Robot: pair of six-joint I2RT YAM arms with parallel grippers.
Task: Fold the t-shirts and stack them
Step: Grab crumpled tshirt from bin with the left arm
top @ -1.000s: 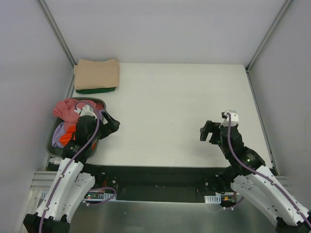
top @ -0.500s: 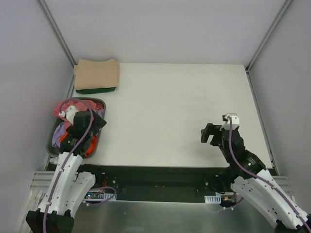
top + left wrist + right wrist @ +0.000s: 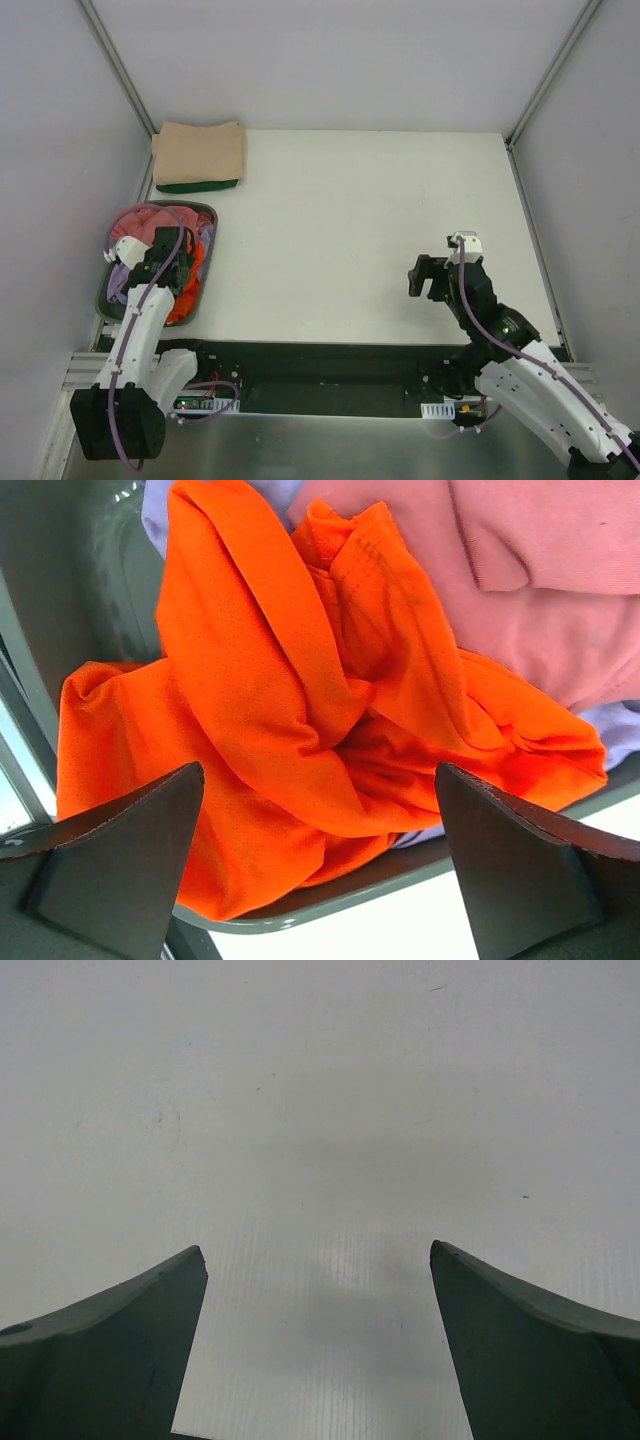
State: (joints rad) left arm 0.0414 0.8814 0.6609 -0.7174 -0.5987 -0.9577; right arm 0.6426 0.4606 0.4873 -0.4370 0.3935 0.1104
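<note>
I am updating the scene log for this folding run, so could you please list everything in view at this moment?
tan t-shirt: one, tan, folded, on top of the stack at the table's far left corner
dark green t-shirt: one, dark green, folded, under the tan one
pink t-shirt: one, pink, crumpled in the basket
orange t-shirt: one, bright orange, crumpled in the basket
lilac t-shirt: at least one, lilac, mostly buried in the basket
basket: one, dark grey, table's left edge
table: one, white
left end effector: open, over the orange t-shirt
right end effector: open, over bare table
</note>
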